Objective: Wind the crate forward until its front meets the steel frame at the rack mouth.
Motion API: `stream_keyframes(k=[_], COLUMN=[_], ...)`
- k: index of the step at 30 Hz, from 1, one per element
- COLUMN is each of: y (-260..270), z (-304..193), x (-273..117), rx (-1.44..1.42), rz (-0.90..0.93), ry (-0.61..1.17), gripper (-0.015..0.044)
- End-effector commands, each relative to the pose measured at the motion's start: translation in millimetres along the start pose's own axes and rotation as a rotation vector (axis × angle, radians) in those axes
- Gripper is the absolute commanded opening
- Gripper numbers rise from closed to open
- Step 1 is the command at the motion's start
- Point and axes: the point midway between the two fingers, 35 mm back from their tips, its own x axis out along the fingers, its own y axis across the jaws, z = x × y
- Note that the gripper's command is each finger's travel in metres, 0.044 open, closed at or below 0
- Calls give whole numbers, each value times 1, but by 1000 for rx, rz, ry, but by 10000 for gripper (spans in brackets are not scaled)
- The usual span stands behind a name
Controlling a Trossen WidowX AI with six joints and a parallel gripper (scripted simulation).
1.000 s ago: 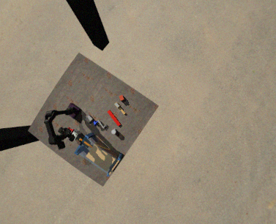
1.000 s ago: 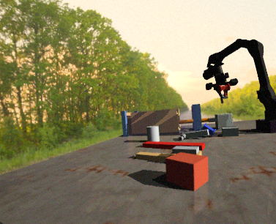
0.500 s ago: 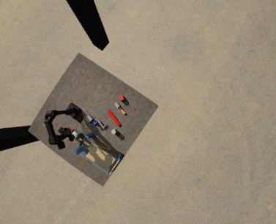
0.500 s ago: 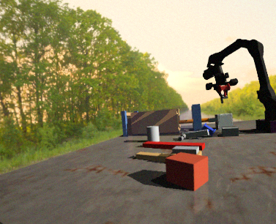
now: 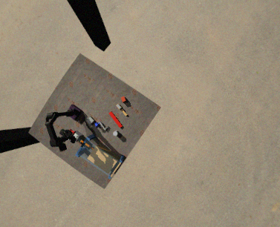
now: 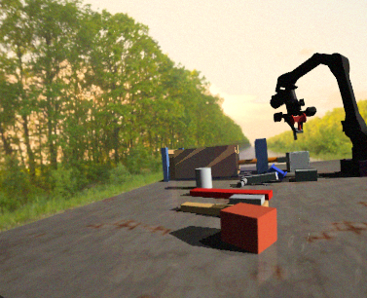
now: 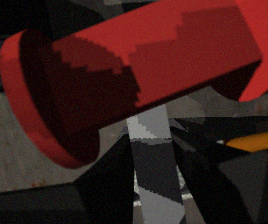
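Observation:
My gripper (image 5: 74, 134) (image 6: 296, 130) (image 7: 149, 136) is shut on the grey shank of the winch handle, whose red spool-shaped grip (image 6: 300, 119) (image 7: 160, 62) crosses the wrist view. In the exterior view the handle is held in the air above the grey winch (image 6: 297, 161). Its square key end cannot be made out. An orange strap (image 5: 85, 143) (image 6: 272, 160) (image 7: 260, 141) runs from the winch side toward the clear-panelled cubby (image 5: 106, 160) (image 6: 203, 163). The crate cannot be told apart from the panels. The blue frame (image 5: 79, 152) (image 6: 261, 156) stands at the cubby's winch end.
Beside the cubby and winch lie a dark tool (image 5: 103, 127) (image 6: 261, 179), a blue piece (image 5: 96, 124) (image 6: 278, 171) and a dark block (image 6: 306, 174). A pale cylinder (image 5: 115, 133) (image 6: 203, 178), red bar (image 5: 116, 119) (image 6: 230, 193), hammer (image 6: 203, 208) and orange-red box (image 6: 248, 227) are farther away.

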Motion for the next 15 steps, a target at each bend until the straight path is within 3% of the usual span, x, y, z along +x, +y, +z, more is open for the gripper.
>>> stream_keyframes(k=[1, 15], y=[-1, 0], z=[-2, -9], x=[7, 28], rx=[-5, -26], rz=[-6, -31], ry=[-21, -144], gripper=[0, 0])
